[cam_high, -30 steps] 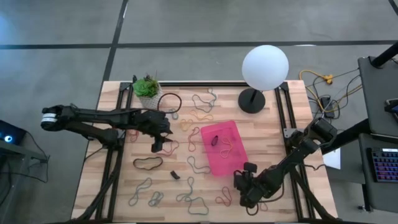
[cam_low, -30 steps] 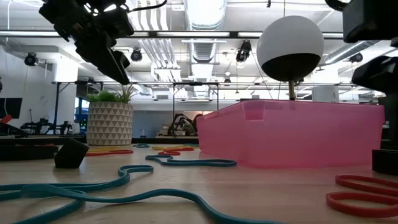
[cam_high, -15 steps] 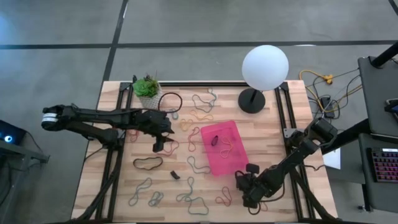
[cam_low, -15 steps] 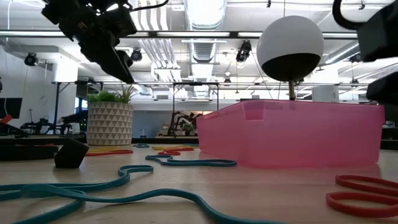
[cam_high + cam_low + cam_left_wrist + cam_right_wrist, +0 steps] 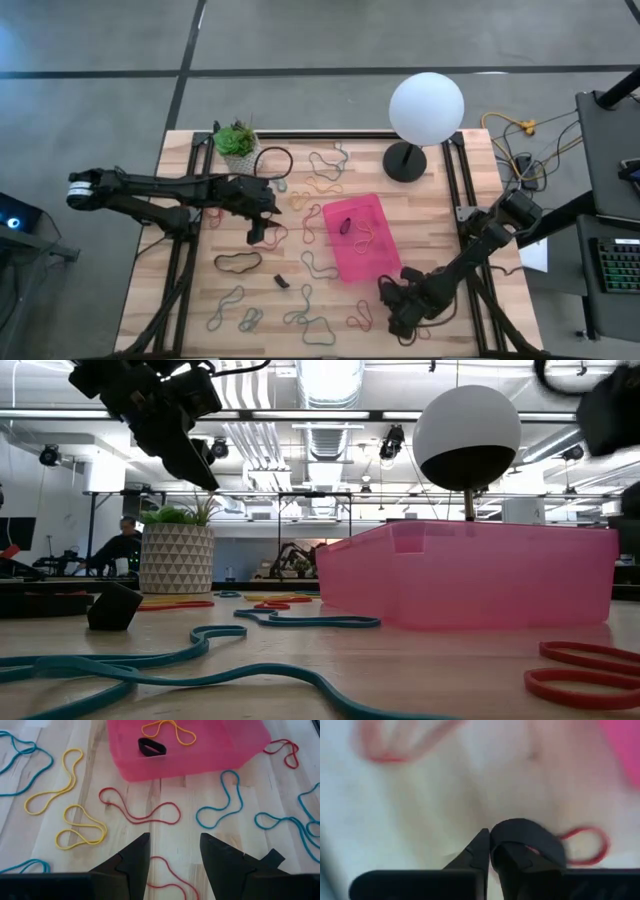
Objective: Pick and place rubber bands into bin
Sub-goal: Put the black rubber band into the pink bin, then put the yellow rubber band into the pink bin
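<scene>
The pink bin (image 5: 358,238) lies right of the table's middle, with a black band (image 5: 151,747) and an orange band (image 5: 169,730) in it. Rubber bands in red, yellow, teal and black lie flat all over the wood, among them a red one (image 5: 140,810). My left gripper (image 5: 172,845) (image 5: 254,232) hangs open above that red band, left of the bin. Near the bin's front right corner my right gripper (image 5: 393,312) points steeply down at the table, shut (image 5: 490,837) on a wide black band (image 5: 587,845). My right gripper comes from above, its shut fingertips down at the table top. A loop of a red rubber band (image 5: 555,840) sticks out from behind the black band and lies on the wood. The black band is gripped at the fingertips, and the view is blurred.
A white globe lamp (image 5: 426,108) and a potted plant (image 5: 236,145) stand at the table's far edge. A small black block (image 5: 282,282) lies near the front. Two red bands (image 5: 585,670) and a long teal one (image 5: 200,660) lie by the near edge. A person (image 5: 120,545) sits far behind.
My right gripper has rolled about its wrist while staying at the same spot near the bin's front corner. A dark finger of it that stood at the low view's right edge no longer shows there. The bands and the bin lie as before.
</scene>
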